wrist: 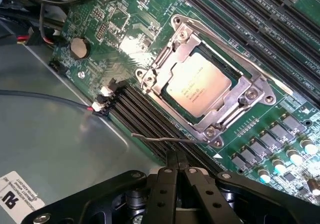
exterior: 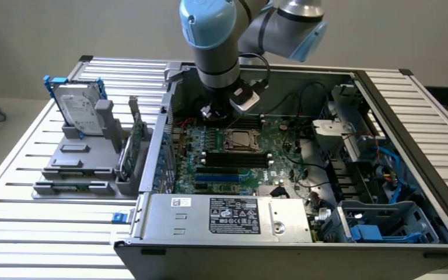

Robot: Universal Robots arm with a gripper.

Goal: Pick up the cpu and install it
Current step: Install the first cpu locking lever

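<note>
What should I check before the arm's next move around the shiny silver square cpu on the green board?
1. Shiny silver square cpu lying inside the dark metal-framed socket: ok.
2. Gripper shut and empty: ok.
3. Gripper apart from the cpu: ok.
4. Thin wire socket lever latched down: cannot tell.
</note>
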